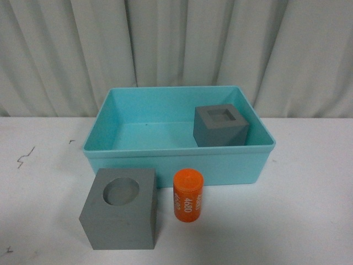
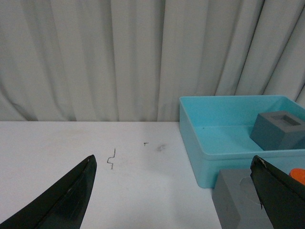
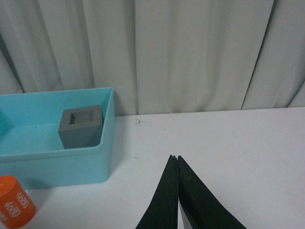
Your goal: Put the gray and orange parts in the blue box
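**While one cube sits boxed, two parts stand outside**

Since the gray cube with the square recess point(image 1: 220, 126) already rests inside the blue box point(image 1: 179, 160), near its front right corner, the step in hand looks like the approach to a second part. The left tool point(image 2: 172, 162) hangs released, fingers spread wide over the bare tabletop point(image 1: 309, 210). The gray cube with the round recess point(image 1: 118, 208) sits just beyond one of its fingers, on the box's side, and touches the box's front wall or nearly so. The right tool point(image 3: 174, 160) is clenched on nothing, tips pressed together. The orange cylinder point(image 1: 188, 195) stands upright off to that tool's box side, near the box's front wall.

Next, I judge, the left tool must shift across until its spread fingers straddle the round-recess cube, then descend and close. The cube is broad, so the gap has little to spare.

White print on the cylinder reads "4680". A second row beside it is probably the same figure, but is too blurred to be sure. No other writing shows.
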